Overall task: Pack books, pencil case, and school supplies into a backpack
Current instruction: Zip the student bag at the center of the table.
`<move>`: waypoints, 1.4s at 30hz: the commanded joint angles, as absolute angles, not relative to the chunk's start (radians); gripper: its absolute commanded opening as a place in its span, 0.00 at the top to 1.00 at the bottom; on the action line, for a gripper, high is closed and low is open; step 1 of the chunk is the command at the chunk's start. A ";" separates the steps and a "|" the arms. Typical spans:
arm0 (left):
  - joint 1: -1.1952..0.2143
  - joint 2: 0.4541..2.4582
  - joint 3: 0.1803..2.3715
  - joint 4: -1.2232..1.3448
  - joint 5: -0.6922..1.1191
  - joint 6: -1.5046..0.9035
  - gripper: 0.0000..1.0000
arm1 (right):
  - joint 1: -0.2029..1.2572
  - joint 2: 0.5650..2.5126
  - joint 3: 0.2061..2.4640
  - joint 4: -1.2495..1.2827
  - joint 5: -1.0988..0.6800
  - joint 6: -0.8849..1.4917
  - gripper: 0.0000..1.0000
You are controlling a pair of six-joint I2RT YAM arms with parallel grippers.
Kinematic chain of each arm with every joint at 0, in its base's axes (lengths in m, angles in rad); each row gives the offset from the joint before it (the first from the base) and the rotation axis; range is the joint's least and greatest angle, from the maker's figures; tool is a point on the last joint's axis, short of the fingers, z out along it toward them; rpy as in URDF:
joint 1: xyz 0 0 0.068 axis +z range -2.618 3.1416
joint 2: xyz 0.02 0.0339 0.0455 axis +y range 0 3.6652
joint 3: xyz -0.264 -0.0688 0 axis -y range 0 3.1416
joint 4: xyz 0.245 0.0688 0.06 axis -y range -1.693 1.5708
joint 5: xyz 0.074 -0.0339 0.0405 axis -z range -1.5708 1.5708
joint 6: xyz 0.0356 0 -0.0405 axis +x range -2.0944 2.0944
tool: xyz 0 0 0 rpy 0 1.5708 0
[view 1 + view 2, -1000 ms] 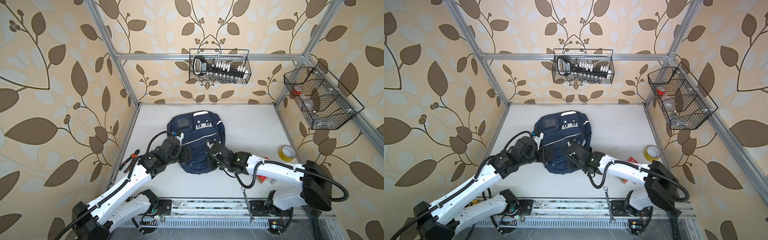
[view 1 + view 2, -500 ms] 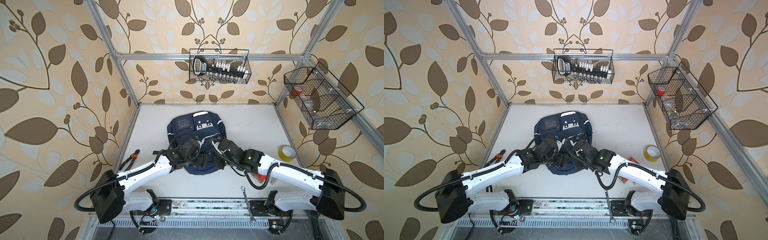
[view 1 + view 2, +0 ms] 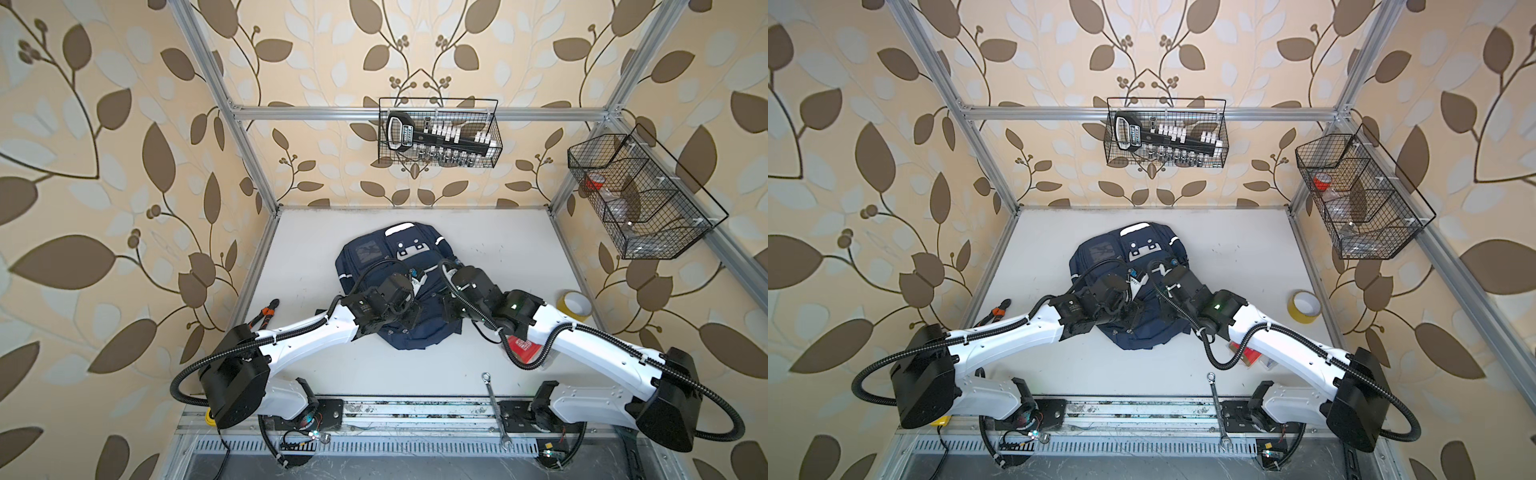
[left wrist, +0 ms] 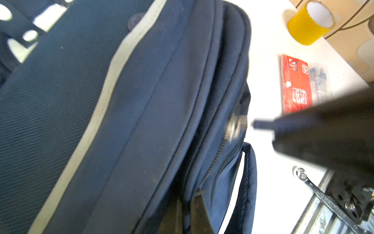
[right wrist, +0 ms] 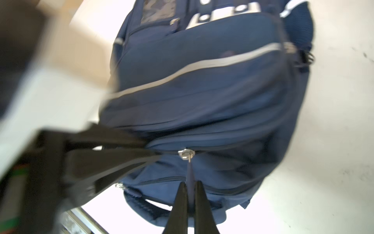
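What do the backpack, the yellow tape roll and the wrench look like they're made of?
Backpack: woven synthetic-looking fabric, matte navy; visible weave and stitched seams. Tape roll: glossy yellow plastic film, probably; pale core maybe cardboard. Wrench: metal, shiny silver sheen.

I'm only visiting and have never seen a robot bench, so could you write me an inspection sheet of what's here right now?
Surface: white tabletop, lightly scuffed.
Job's things: large navy fabric backpack lies mid-table; clear plastic box with red label lies outside it, under the right arm; books, pencil case and calculator not seen.
Clutter: yellow tape roll, orange-handled pliers, silver spanner.
Grippers: right gripper shut on the backpack's zip pull; left gripper shut on backpack fabric beside the zip.
Cables: black ribbed hoses loop off both arms.
Surroundings: two black wire baskets on leaf-patterned walls.
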State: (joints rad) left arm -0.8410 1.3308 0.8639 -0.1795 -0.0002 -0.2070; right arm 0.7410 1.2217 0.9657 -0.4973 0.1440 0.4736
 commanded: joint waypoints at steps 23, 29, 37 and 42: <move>-0.822 0.820 0.776 -0.675 -0.191 -0.354 1.00 | 0.317 1.867 1.260 -0.139 -0.112 0.354 1.00; -0.822 0.808 0.755 -0.652 -0.197 -0.387 1.00 | 0.316 1.969 1.347 -0.127 -0.034 0.372 1.00; -0.822 1.031 0.657 -0.398 -0.181 -0.519 1.00 | 0.315 1.697 1.149 -0.186 0.133 0.334 1.00; -0.822 1.144 0.727 -0.416 -0.187 -0.523 0.77 | 0.329 1.561 1.065 -0.299 0.141 0.357 0.69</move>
State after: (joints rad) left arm -0.8261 1.1194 0.6930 -0.3046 -0.1482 -0.4400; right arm 0.3714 1.6207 1.0874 -0.2489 -0.1040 0.3416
